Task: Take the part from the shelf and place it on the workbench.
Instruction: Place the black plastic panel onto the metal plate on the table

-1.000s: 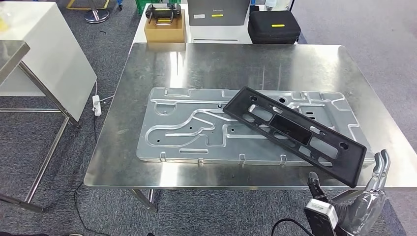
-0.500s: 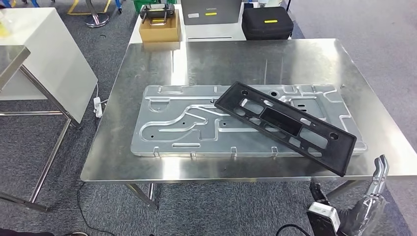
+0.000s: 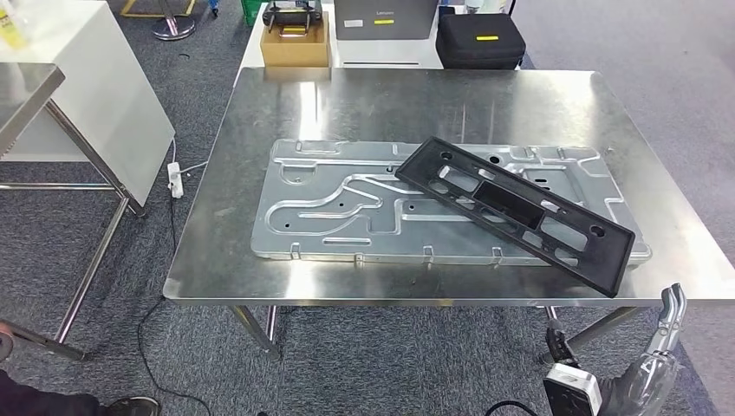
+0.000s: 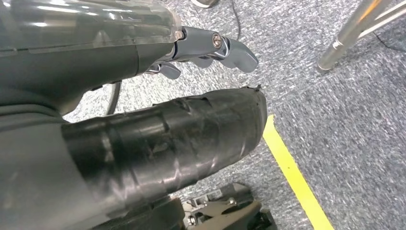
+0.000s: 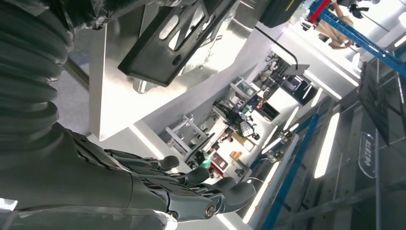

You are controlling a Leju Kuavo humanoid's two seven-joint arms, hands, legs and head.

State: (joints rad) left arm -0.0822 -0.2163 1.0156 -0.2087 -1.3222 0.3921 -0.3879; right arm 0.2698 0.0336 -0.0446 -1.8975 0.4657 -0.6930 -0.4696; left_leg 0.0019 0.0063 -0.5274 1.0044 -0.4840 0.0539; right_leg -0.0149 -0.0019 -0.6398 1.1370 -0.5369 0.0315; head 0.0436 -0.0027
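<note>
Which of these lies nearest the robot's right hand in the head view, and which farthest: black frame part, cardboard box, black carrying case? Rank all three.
Measured from the right hand, at the lower right:
1. Black frame part, lying slanted on the workbench's right half.
2. Black carrying case, beyond the workbench's far edge.
3. Cardboard box, far left of the case.

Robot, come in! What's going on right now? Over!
Right hand low beside workbench, holding nothing. Left hand hanging over floor, holding nothing. Black part lying slantwise on silver plate. Nothing in the way.

We see the right hand (image 3: 663,347) cut off at the lower right edge; the black part (image 5: 163,36) is wholly in view.
</note>
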